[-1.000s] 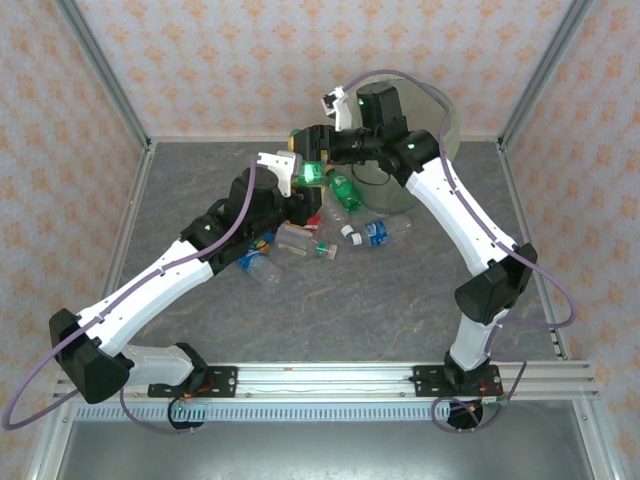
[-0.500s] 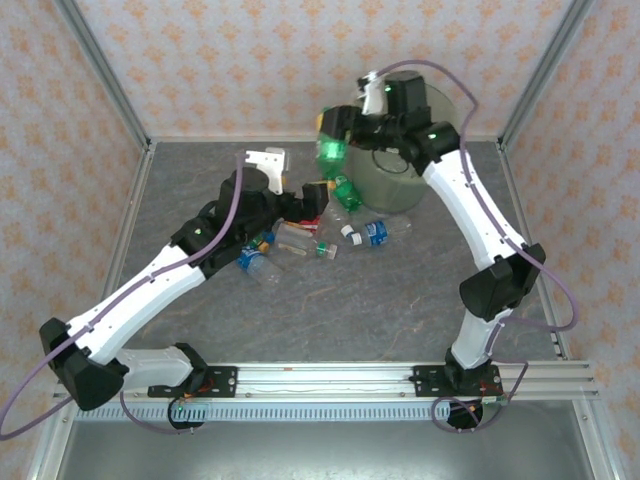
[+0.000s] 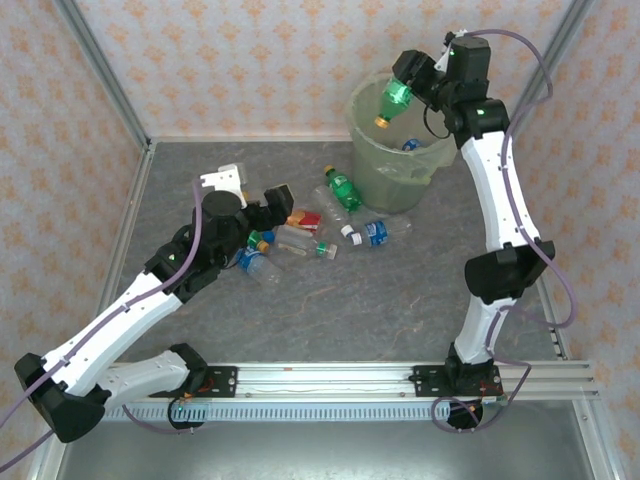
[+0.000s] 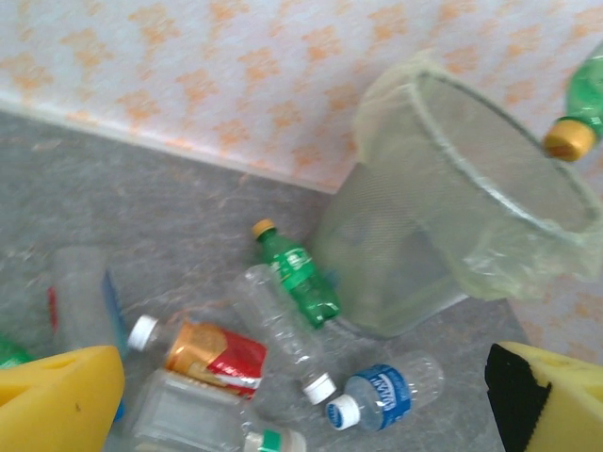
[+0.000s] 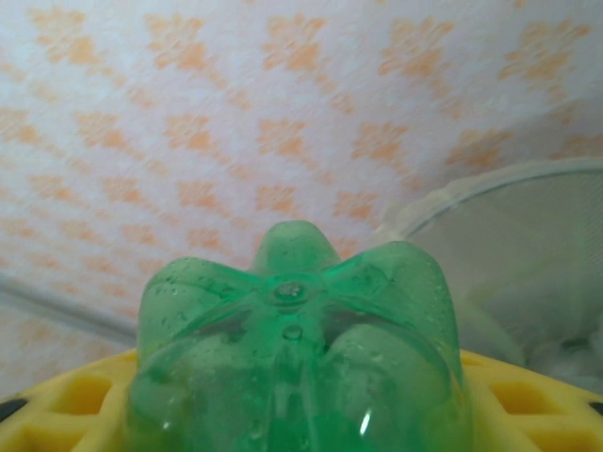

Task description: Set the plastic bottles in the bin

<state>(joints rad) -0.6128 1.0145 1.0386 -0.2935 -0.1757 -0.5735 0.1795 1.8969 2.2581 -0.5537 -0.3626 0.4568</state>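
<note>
Top external view, nearest first: the left pincer (image 3: 255, 198) hovered high over the grey tabletop (image 3: 400, 300), its jaws spread wide with nothing between them. Just beside it, at its three to four o'clock, lay the loose plastic bottles (image 3: 300, 240), a cluster of mostly clear ones with red, blue and white labels. The left wrist view looked across them between its yellow pads (image 4: 57, 400). At the cluster's one o'clock edge a green soda bottle (image 3: 343, 190) lay on its side at the foot of the bin (image 3: 372, 165); whether they touched I could not tell. Farthest back, the right pincer (image 3: 410, 78) was clamped on the base end of a tilted green bottle (image 3: 393, 98). It hung orange cap down over the bin's opening, toward eleven o'clock.
</note>
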